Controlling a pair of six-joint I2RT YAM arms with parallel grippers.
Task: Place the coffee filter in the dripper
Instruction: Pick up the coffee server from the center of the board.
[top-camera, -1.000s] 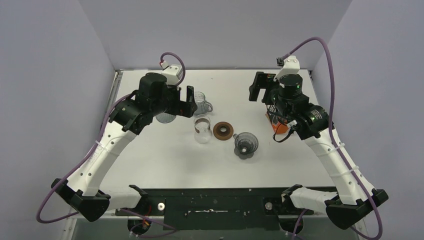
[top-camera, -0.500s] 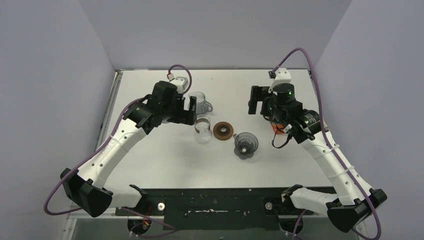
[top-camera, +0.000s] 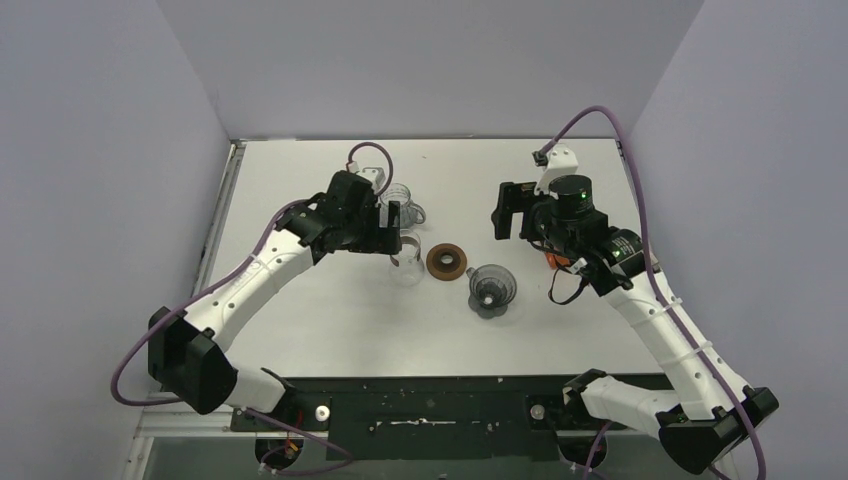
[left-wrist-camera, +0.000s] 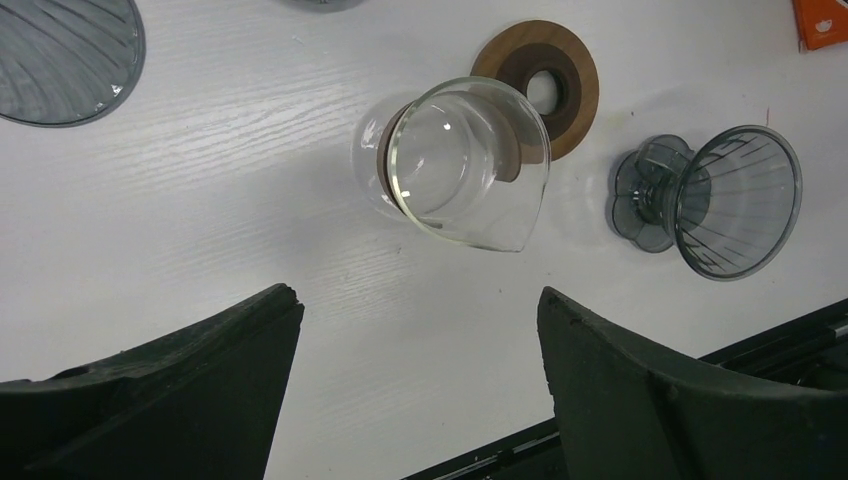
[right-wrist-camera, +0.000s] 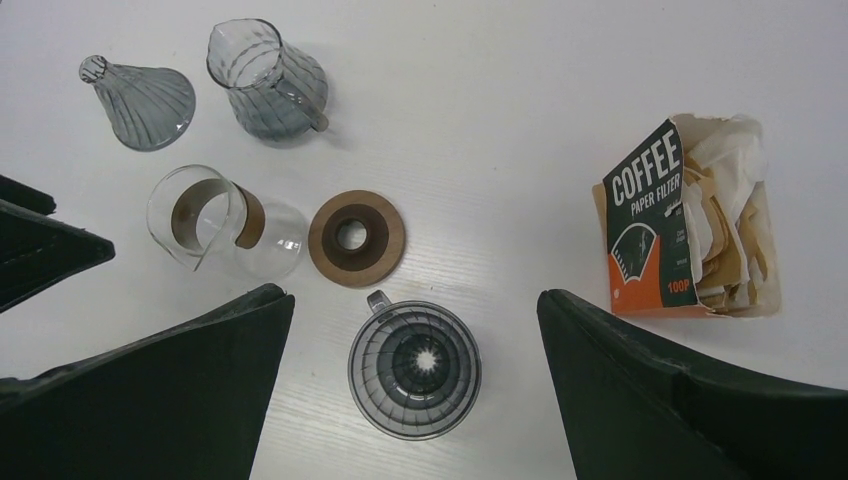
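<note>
The dripper (top-camera: 491, 290), a smoky grey ribbed cone with a small handle, stands upright and empty on the white table. It shows below my right gripper (right-wrist-camera: 415, 300) in the right wrist view (right-wrist-camera: 414, 368) and at the right in the left wrist view (left-wrist-camera: 735, 200). White coffee filters (right-wrist-camera: 728, 150) stick out among tan ones from an open orange and dark box (right-wrist-camera: 650, 235). My right gripper (top-camera: 505, 210) is open and empty, high above the dripper. My left gripper (top-camera: 387, 230) is open and empty (left-wrist-camera: 418, 300), above the table near a clear glass carafe.
A clear glass carafe with a brown collar (top-camera: 404, 262) (left-wrist-camera: 465, 160) (right-wrist-camera: 225, 225) lies left of a brown wooden ring (top-camera: 446, 261) (right-wrist-camera: 356, 238). A grey handled jug (top-camera: 400, 205) (right-wrist-camera: 265, 80) and a second grey cone (right-wrist-camera: 140, 95) (left-wrist-camera: 60, 55) sit behind.
My left gripper has moved down, toward the carafe. My right gripper has shifted slightly left and nearer, over the dripper. No object has moved.
</note>
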